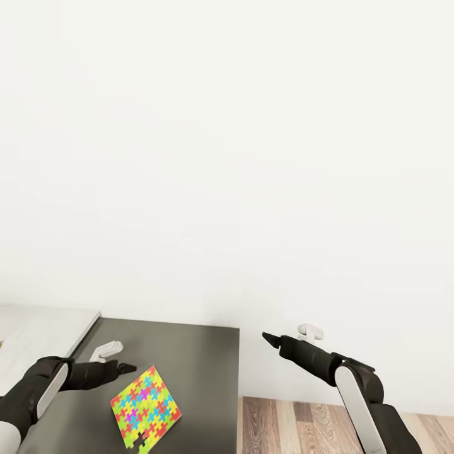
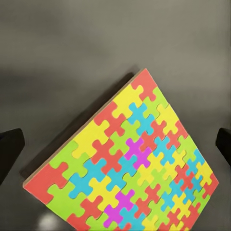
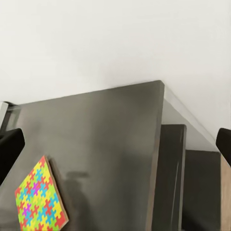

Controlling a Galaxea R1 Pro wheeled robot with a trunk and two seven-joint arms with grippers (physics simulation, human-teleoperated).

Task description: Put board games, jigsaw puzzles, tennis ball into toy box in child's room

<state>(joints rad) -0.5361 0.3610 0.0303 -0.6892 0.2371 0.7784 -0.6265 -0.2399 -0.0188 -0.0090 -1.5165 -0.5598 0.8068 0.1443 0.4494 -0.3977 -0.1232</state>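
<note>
Puzzle (image 1: 146, 408) lies flat on the dark table (image 1: 202, 359), just beside my left gripper (image 1: 129, 367), its jaws apart.

White wall (image 1: 227, 139) takes up most of the frame. Dark grey table section (image 1: 189, 359) at bottom left, lighter grey top (image 1: 44, 334) further left. One jigsaw puzzle (image 1: 146, 408) lies flat on the dark section, near its front edge. Left gripper (image 1: 121, 367) hovers just beside the puzzle, apart from it; jaws are open. Right gripper (image 1: 272, 339) hangs off the table's right side, above wood-plank floor (image 1: 296, 422).
</note>
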